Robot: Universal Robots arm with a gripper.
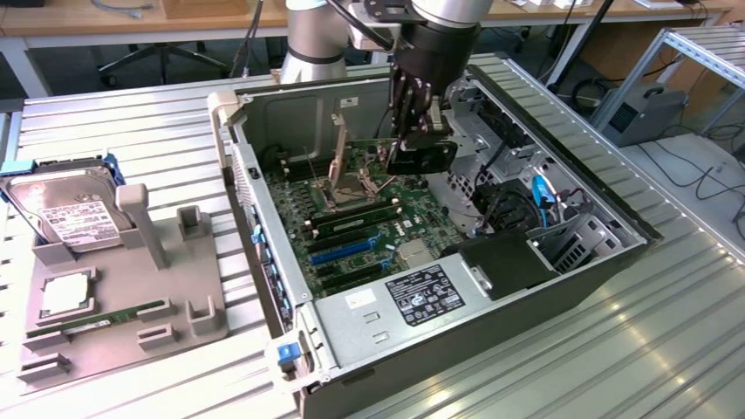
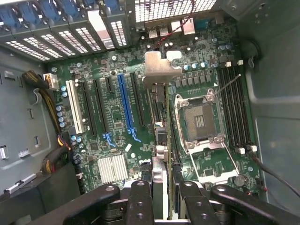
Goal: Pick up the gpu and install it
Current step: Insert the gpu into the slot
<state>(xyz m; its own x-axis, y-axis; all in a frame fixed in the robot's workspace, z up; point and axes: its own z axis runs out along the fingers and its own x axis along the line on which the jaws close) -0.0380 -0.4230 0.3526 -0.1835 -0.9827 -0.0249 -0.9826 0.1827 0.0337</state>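
We are in a robotics lab or electronics assembly workshop. An open computer case (image 1: 466, 262) lies on a ribbed aluminium worktable (image 1: 117, 122). At 9 o'clock of the case sits a grey parts fixture (image 1: 117, 305). Wooden benches (image 1: 140, 17) and loose cables (image 1: 699, 175) line the background.

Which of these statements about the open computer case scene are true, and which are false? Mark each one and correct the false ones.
1. The gripper holds the gpu above the motherboard. True.
2. The hard drive is mounted inside the computer case. False: it rests in the grey holder outside the case.
3. The CPU socket is open and holds no processor. True.
4. The memory stick is plugged into the motherboard. False: it lies in the grey holder.
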